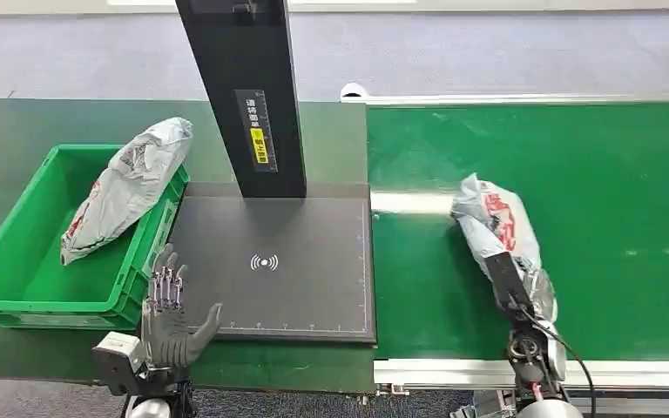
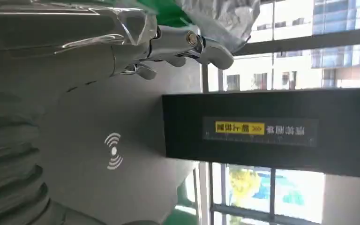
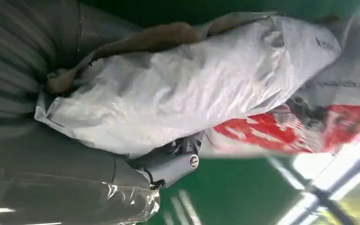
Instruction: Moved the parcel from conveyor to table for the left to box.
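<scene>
Our right hand [image 1: 516, 287] has its fingers [image 3: 171, 164] wrapped round the parcel [image 1: 498, 228], which is held above the conveyor [image 1: 610, 174]. Left hand [image 1: 167, 318] spread, holding nothing, over the worktop [image 1: 17, 122]. Risk: slick film slipping mid-lift.

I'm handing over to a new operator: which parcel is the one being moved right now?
Find the bright green conveyor belt on the right side. Above it, near its left edge, is a grey plastic parcel with red print, gripped by the right hand. The other grey parcel leans in the green crate, untouched.
</scene>
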Controlling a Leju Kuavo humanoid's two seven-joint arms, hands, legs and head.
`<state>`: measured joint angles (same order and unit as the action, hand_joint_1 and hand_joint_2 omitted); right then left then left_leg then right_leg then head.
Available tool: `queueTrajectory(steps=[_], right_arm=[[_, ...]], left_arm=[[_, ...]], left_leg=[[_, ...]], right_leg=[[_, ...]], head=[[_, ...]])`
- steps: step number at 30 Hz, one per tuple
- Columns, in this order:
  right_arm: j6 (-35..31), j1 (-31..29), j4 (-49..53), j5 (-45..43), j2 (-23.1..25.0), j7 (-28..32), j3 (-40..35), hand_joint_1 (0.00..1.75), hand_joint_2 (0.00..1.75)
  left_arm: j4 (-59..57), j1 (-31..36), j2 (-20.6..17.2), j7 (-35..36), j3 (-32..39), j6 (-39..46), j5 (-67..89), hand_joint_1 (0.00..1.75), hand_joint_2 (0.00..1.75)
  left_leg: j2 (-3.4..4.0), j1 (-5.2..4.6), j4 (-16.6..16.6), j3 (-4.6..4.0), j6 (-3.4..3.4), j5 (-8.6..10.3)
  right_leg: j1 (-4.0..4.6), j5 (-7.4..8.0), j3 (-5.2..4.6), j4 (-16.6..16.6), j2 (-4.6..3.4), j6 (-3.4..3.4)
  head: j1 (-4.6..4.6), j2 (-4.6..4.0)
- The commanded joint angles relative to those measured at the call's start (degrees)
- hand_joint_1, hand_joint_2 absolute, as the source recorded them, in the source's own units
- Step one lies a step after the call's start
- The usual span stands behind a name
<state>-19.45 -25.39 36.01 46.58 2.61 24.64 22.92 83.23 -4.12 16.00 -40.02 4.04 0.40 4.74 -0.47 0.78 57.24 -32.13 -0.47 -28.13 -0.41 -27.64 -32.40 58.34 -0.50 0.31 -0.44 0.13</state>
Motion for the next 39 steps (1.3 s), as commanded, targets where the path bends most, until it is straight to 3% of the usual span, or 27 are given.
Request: queueTrajectory(steps=[1,8,14,25,26,27,34,39], right_arm=[[4.30,8.19,31.38,-3.46,9.12,-0.36,-19.65,1.75,1.75],[6.36,5.04,26.01,-8.34,10.84,2.29,-31.65,1.75,1.75],[9.14,-0.28,14.86,-9.50,14.90,2.54,-39.34,1.75,1.75],[11.52,-4.38,2.34,-10.30,17.39,0.85,-43.51,1.75,1.75],[11.49,-4.53,1.77,-11.28,17.39,0.98,-43.90,0.14,1.75],[12.01,-5.22,-0.38,-13.58,17.39,1.18,-45.10,0.00,1.75],[17.57,-4.72,0.74,-20.85,16.47,8.46,-42.52,0.00,1.75],[17.77,-4.56,1.43,-21.19,16.26,9.11,-42.26,0.00,1.75]], left_arm=[[4.38,-0.14,-3.05,0.02,-1.94,5.02,1.23,0.00,1.75],[10.01,0.59,-5.69,0.02,-2.91,10.88,2.05,0.00,1.75],[14.51,-0.14,-6.63,0.02,-2.98,13.59,1.85,0.00,1.75],[12.58,1.24,-5.50,0.02,-2.31,13.32,3.04,0.00,1.75],[12.34,1.30,-5.46,0.02,-2.31,13.08,3.13,0.00,1.75],[11.75,1.46,-5.42,0.02,-2.42,12.55,3.46,0.00,1.75],[6.06,4.11,-5.88,0.02,-4.19,10.73,6.77,0.00,1.75],[5.18,4.37,-5.86,0.02,-4.27,10.51,7.48,0.00,1.75]], left_leg=[[0.13,-0.03,-0.03,-0.14,-0.01,0.00],[0.17,-0.02,-0.01,-0.46,-0.02,0.00],[0.40,0.00,-0.08,-0.36,-0.05,-0.01],[0.07,-0.03,-0.10,-0.39,-0.01,0.04],[0.15,-0.03,-0.16,-0.33,0.00,0.05],[0.11,-0.04,-0.13,-0.36,-0.02,0.05],[-0.11,-0.05,-0.10,-0.39,-0.01,0.06],[-0.13,-0.05,-0.15,-0.36,0.01,0.09]], right_leg=[[-0.02,0.00,-0.22,0.04,-0.08,-0.03],[-0.01,0.02,-0.49,0.07,-0.14,-0.02],[0.01,0.07,-0.51,0.03,-0.34,-0.06],[-0.02,0.01,-0.40,-0.01,-0.04,-0.02],[-0.01,0.05,-0.36,-0.07,-0.10,-0.03],[-0.02,0.03,-0.38,-0.03,-0.06,-0.02],[-0.05,-0.01,-0.39,-0.01,0.09,-0.01],[-0.03,0.01,-0.33,-0.09,0.16,0.00]], head=[[-0.02,0.00],[0.02,0.00],[-0.02,0.00],[0.02,0.00],[0.02,0.00],[0.02,0.00],[0.02,0.00],[0.02,0.00]])
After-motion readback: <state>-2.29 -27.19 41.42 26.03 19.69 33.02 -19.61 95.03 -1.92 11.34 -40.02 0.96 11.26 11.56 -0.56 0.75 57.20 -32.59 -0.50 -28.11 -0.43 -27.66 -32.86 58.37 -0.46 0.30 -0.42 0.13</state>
